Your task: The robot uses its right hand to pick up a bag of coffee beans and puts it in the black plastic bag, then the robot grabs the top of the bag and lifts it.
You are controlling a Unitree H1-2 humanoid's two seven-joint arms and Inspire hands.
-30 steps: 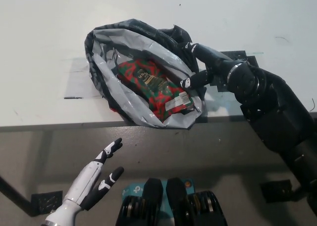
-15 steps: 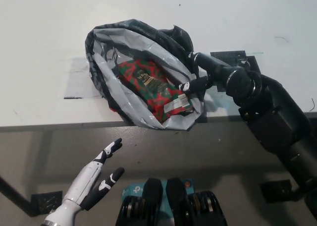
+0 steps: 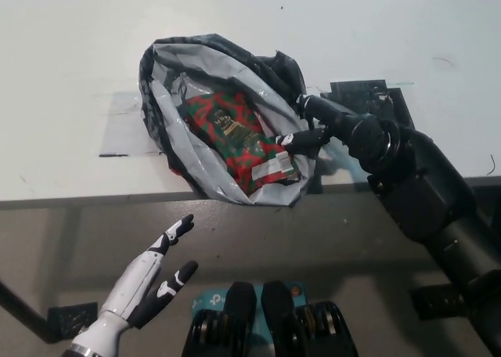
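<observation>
The black plastic bag lies open on the white table, its grey lining showing. A red and green bag of coffee beans lies inside it, label up. My black right hand is at the bag's right rim. One finger reaches inside over the coffee bag and the others stay outside, so the rim is pinched between them. The crumpled black top of the bag bunches just behind the hand. My white left hand rests open below the table's front edge at the lower left.
A black square mark sits on the table behind my right wrist. A short dark tape line lies left of the bag. The bag's near end overhangs the table's front edge. A dark block lies on the floor.
My right hand has moved down at the bag's right rim. The bag opening has narrowed. The left hand has not moved.
</observation>
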